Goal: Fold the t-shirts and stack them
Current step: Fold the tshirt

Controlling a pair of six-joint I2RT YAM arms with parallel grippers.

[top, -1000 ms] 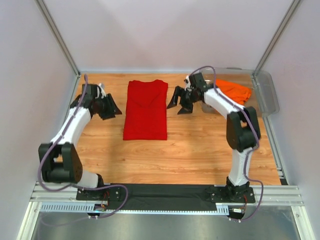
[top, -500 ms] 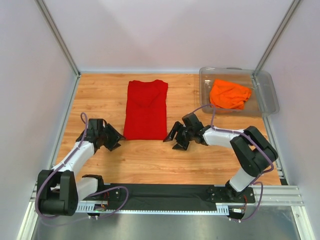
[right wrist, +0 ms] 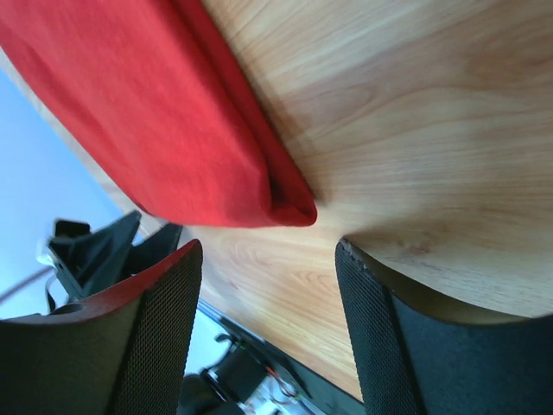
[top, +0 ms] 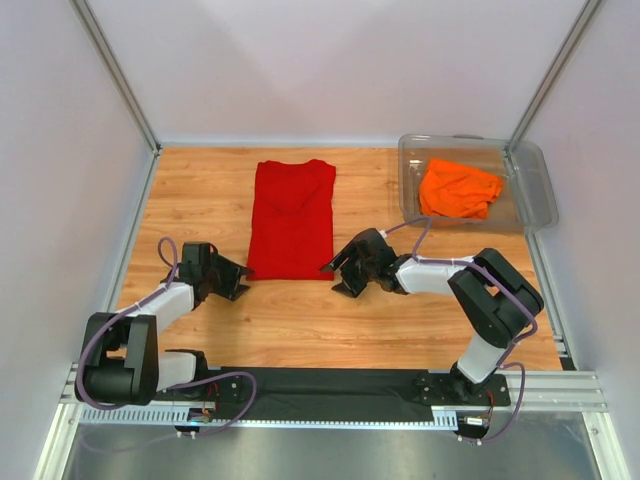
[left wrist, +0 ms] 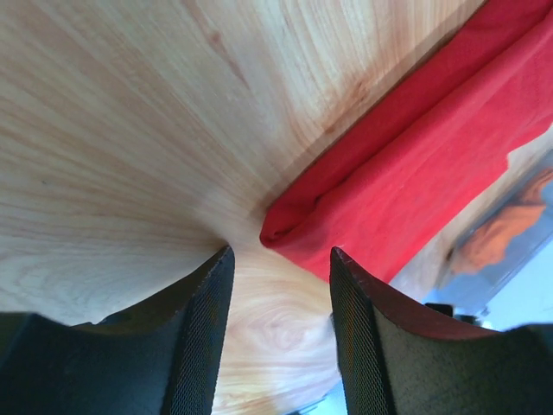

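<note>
Evidently mid-fold: brackets the near corners of the red t-shirt, on the table, with left gripper and right gripper, jaws apart; orange t-shirt in bin. Next, best pinch both, fold toward far end.

Left gripper: jaws apart, nothing between them | red t-shirt: folded corner lies flat just beyond the gap between the fingertips, cloth running up to the right | table: wood grain | orange t-shirt: blurred, far right
</note>
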